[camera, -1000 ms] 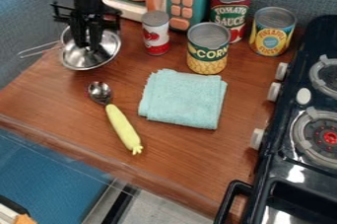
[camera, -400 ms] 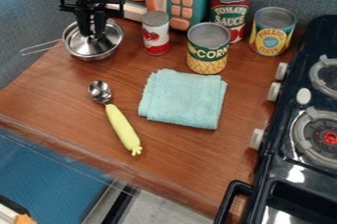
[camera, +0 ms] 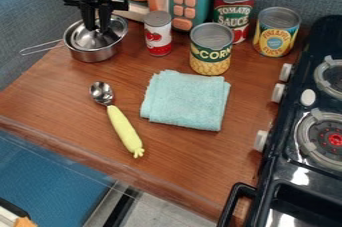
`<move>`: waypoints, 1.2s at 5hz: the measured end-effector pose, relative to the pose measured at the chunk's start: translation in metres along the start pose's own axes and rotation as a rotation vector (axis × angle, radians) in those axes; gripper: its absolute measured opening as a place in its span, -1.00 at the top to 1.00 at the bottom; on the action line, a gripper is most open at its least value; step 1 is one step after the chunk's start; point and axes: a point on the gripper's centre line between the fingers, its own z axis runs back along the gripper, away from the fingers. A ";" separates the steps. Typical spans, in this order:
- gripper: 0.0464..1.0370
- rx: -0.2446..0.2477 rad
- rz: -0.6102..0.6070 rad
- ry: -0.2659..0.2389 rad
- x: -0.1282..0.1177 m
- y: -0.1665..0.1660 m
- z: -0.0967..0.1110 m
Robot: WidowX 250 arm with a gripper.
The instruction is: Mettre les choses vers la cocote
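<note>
can't tell if the black metal hand point(camera: 97, 30) is gripping anything, but the round silver lid-like piece point(camera: 85, 39) sits in the steel saucepan point(camera: 93, 55), back left on the brown wooden counter point(camera: 57, 93), so a sideways lift could snag the rim and tip it

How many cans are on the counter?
4: a small red-and-white can by the pot, a green-yellow can behind the cloth, a red can behind that, a blue-yellow can near the stove.
</note>
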 end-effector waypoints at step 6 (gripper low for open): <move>-0.94 0.030 0.017 0.051 -0.006 0.010 -0.006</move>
